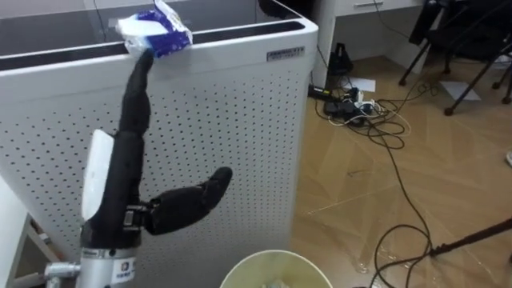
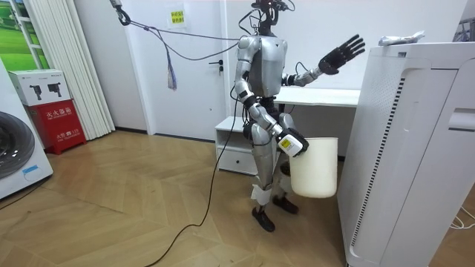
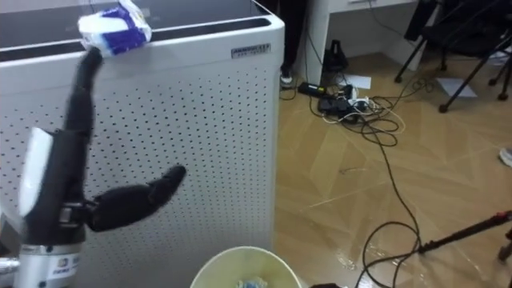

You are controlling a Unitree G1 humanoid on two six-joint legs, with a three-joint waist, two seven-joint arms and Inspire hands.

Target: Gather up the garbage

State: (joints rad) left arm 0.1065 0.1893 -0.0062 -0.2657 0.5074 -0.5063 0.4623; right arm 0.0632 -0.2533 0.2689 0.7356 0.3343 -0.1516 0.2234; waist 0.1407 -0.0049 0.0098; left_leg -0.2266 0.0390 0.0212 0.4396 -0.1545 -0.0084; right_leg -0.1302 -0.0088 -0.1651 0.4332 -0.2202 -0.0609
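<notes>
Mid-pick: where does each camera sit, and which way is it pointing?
Left eye view: on the robot's head, looking down at the white appliance, the wrapper on its top edge and the bin rim below; the left hand reaches up, fingers straight.
Right eye view: beside it, same aim, same hand.
Room view: stands off in the room, side-on to the whole robot facing the appliance; the right hand is at the bin.
Shared: appliance, wrapper, bin, left hand.

Indoor test room furnished like a home office, wood parquet floor, washing machine at the room view's left edge, white desk against the far wall, white door, tall perforated white appliance near, tangled cables on the floor to the right, chair legs far right.
</notes>
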